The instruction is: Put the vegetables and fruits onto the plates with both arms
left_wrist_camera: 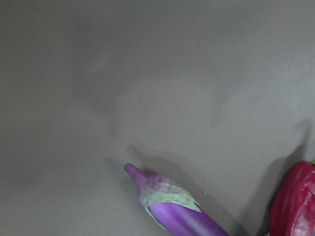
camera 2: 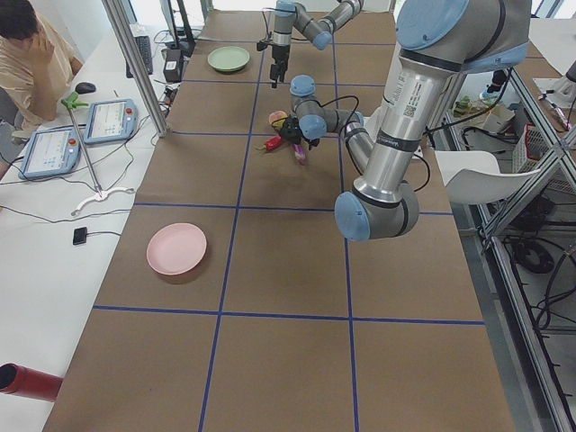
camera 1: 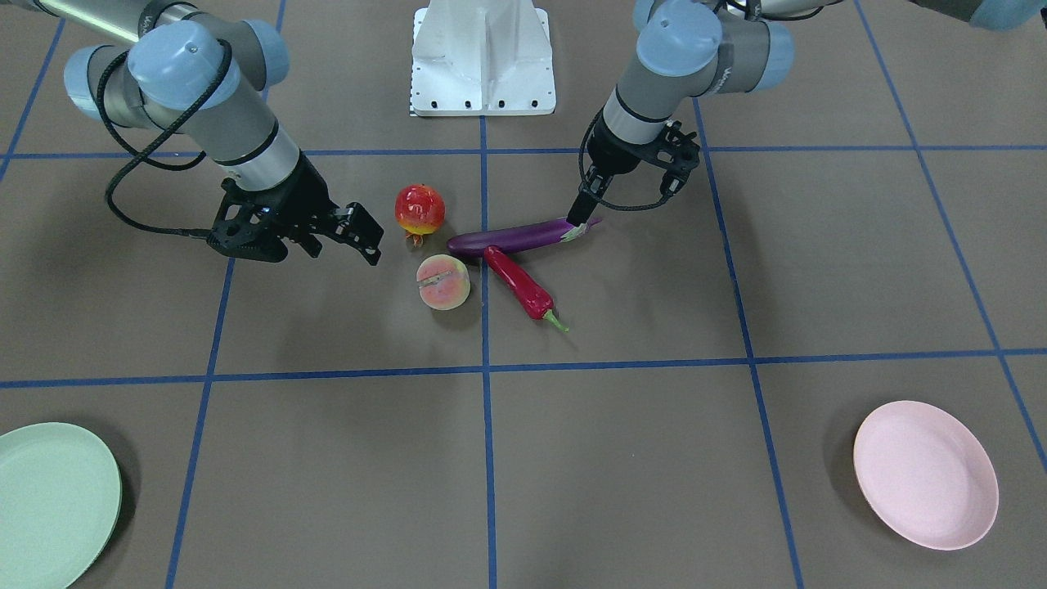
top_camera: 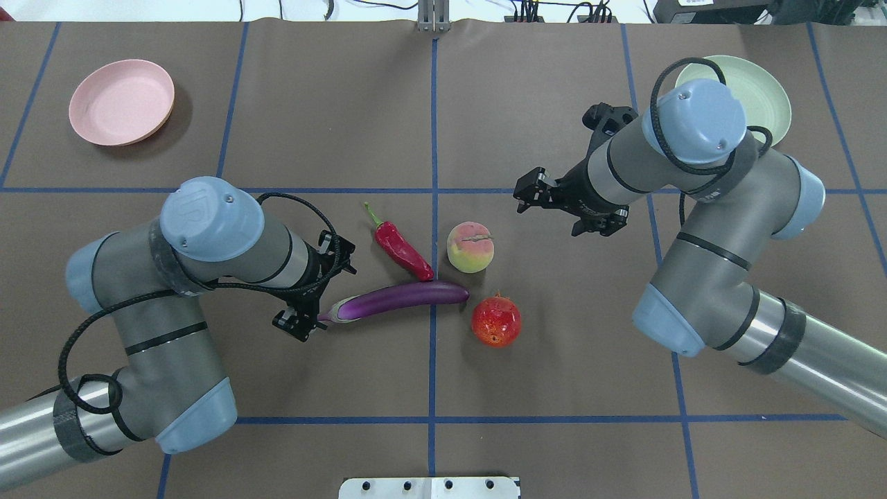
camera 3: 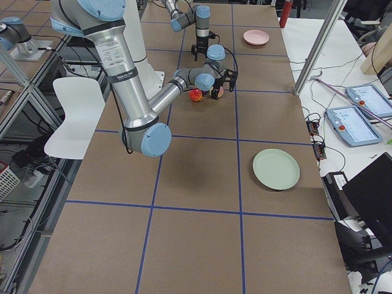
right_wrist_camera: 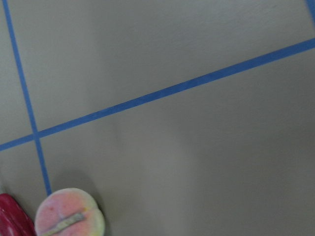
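The purple eggplant [camera 1: 515,237] lies mid-table, its dark end against the red chili pepper [camera 1: 519,285]. The pomegranate [camera 1: 420,209] and the peach [camera 1: 443,282] sit just beside them. My left gripper [camera 1: 584,211] looks open and empty, low over the eggplant's pale cap [top_camera: 337,310]; the left wrist view shows that cap [left_wrist_camera: 167,196] free on the table. My right gripper [camera 1: 370,236] is open and empty, apart from the peach [top_camera: 470,247] and the pomegranate [top_camera: 496,321]. The pink plate [camera 1: 924,474] and the mint green plate [camera 1: 49,503] are at the far corners.
The white base block [camera 1: 483,57] stands at the robot's edge of the table. Blue tape lines [camera 1: 484,458] grid the brown surface. My right arm's elbow partly covers the green plate [top_camera: 759,86] in the overhead view. An operator [camera 2: 27,54] sits at a side desk.
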Controlling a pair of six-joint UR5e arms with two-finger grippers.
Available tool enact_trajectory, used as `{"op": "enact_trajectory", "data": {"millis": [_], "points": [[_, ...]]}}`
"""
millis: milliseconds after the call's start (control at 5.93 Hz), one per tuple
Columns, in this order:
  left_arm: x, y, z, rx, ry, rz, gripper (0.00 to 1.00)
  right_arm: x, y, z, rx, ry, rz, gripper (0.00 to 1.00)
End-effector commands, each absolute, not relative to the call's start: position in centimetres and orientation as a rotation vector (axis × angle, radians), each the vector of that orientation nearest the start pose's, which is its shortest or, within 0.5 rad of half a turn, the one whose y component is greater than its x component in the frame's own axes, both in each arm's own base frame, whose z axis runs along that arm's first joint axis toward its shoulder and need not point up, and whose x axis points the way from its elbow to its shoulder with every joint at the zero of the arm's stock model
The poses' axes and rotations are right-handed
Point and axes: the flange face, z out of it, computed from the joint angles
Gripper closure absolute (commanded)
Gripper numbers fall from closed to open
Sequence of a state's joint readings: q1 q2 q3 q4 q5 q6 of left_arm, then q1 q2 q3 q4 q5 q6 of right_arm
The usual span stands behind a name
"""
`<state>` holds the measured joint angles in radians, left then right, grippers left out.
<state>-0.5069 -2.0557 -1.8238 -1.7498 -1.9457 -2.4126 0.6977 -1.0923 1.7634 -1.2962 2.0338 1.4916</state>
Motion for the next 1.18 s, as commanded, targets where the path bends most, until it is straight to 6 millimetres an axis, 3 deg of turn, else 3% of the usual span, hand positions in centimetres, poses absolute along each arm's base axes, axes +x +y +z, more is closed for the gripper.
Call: {"op": "enact_trajectory", "data": {"millis": [0, 337, 506, 675, 1012], "points": [[53.2, -38.4, 25.5, -0.531, 0.806, -1.152, 0.01, -45.4, -49.2, 25.5, -0.046, -1.014, 0.347, 0.00], [55.7, -37.1, 25.9, -0.527, 0.756, -1.194, 0.03, -45.1, -49.2, 25.5, -0.034, -1.016, 0.354, 0.00], [56.2, -37.3, 24.9, -0.534, 0.763, -1.198, 0.05, -45.0, -49.2, 25.5, -0.030, -1.015, 0.357, 0.00], [57.5, -38.0, 25.1, -0.528, 0.744, -1.208, 0.06, -44.9, -49.2, 26.0, -0.031, -1.008, 0.359, 0.00], [57.9, -38.3, 25.1, -0.525, 0.740, -1.208, 0.11, -44.9, -49.2, 25.8, -0.029, -1.010, 0.359, 0.00]]}}
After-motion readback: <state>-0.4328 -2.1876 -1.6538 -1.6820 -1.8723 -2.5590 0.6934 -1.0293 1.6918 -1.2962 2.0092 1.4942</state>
